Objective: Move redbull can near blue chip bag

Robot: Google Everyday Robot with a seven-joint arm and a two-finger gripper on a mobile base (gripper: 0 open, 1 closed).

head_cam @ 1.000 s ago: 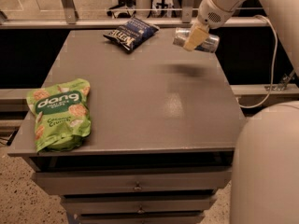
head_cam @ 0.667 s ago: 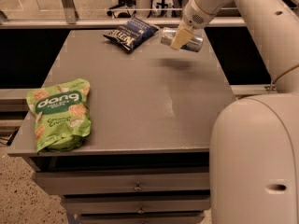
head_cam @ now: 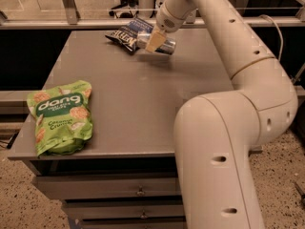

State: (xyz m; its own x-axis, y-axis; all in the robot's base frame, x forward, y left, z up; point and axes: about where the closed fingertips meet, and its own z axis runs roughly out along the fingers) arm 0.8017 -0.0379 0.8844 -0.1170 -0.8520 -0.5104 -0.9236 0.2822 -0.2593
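The redbull can (head_cam: 164, 44) is a slim silver can lying sideways in my gripper (head_cam: 153, 41), held just above the grey table (head_cam: 133, 94) at its far middle. My gripper is shut on the can, one pale finger (head_cam: 153, 40) across its front. The blue chip bag (head_cam: 127, 33) is a crinkled dark navy bag with white lettering, lying at the table's far edge. The can's left end is right next to the bag's right side, partly overlapping it in the view.
A larger bright green "dang" bag (head_cam: 61, 116) lies flat at the table's front left corner. My white arm (head_cam: 228, 128) fills the right side of the view. Drawers (head_cam: 138, 190) sit under the tabletop. A rail (head_cam: 95, 23) runs behind the table.
My gripper has carried the can leftward along the far side of the table, from the right rear area to right beside the blue chip bag. The bags have not moved.
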